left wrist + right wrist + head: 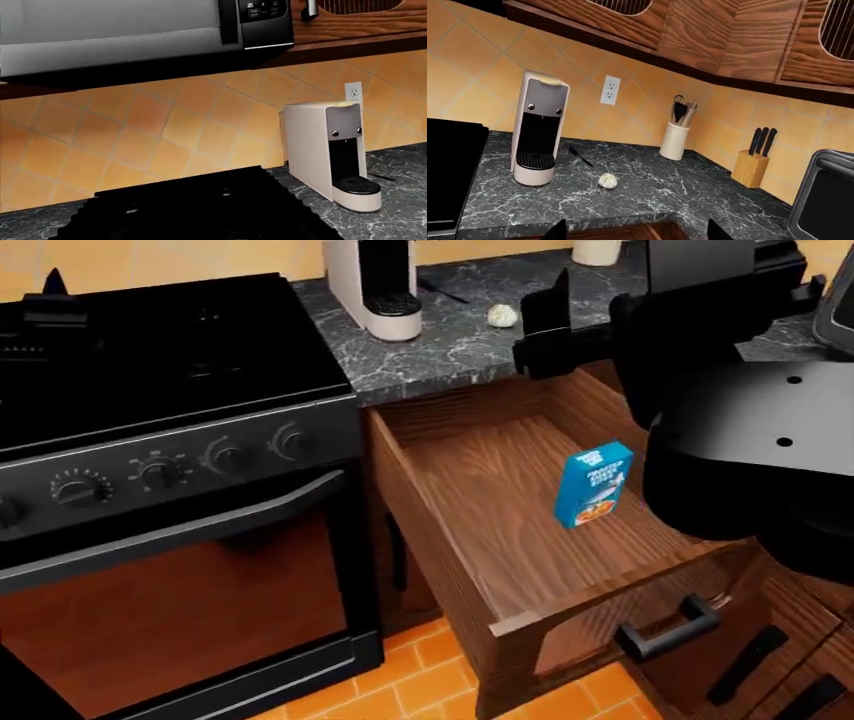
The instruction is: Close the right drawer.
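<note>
Drawer: standing fully open, its front and handle lying below and nearer the robot than the right tool, which is hovering over its back edge, fingers spread, holding nothing. Left tool: over the stove.

A kitchen with an orange diagonal-tiled wall and an orange tiled floor. A dark marble table runs along the wall and turns a corner. A black stove stands beside it, under a steel microwave. Reddish wood cabinets hang above. On the table stand a white coffee machine, a utensil crock and a knife block. A white outlet sits in the wall.
</note>
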Robot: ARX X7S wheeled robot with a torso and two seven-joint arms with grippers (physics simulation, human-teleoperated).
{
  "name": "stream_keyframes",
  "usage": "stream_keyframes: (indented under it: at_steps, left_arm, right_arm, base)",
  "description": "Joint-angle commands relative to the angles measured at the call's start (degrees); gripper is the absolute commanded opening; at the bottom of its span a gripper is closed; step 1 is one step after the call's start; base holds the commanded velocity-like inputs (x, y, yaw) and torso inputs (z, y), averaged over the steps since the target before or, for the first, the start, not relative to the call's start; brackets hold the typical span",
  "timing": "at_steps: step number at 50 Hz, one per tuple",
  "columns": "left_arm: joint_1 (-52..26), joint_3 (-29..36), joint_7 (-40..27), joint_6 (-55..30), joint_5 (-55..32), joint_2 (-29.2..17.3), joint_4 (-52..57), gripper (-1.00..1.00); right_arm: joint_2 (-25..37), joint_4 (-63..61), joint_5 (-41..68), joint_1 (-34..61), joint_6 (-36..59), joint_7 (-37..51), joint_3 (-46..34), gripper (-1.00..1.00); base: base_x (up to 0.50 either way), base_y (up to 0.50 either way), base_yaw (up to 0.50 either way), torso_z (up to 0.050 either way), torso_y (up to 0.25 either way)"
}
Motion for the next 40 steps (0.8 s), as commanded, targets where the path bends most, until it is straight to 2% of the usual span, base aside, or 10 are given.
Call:
stream_keyframes:
  at_steps: [1, 40]
  left_arm:
    - [0.0, -1.3, 1.5, 0.4, 0.4, 1.0, -0.3, 1.0]
    - [0.6, -1.4, 0.6, 0.5, -0.8, 0.9, -0.2, 1.0]
  right_arm:
    - [-1.2, -0.1, -1.2, 0.1, 0.2, -1.3, 1.5, 1.0]
    - [-0.5, -1.0, -1.1, -0.5, 0.6, -0.3, 2.1, 1.0]
  base:
    - [-0.14, 0.06, -0.5, 0.0, 0.0]
    - [-0.13, 0.08, -0.5, 0.0, 0.0]
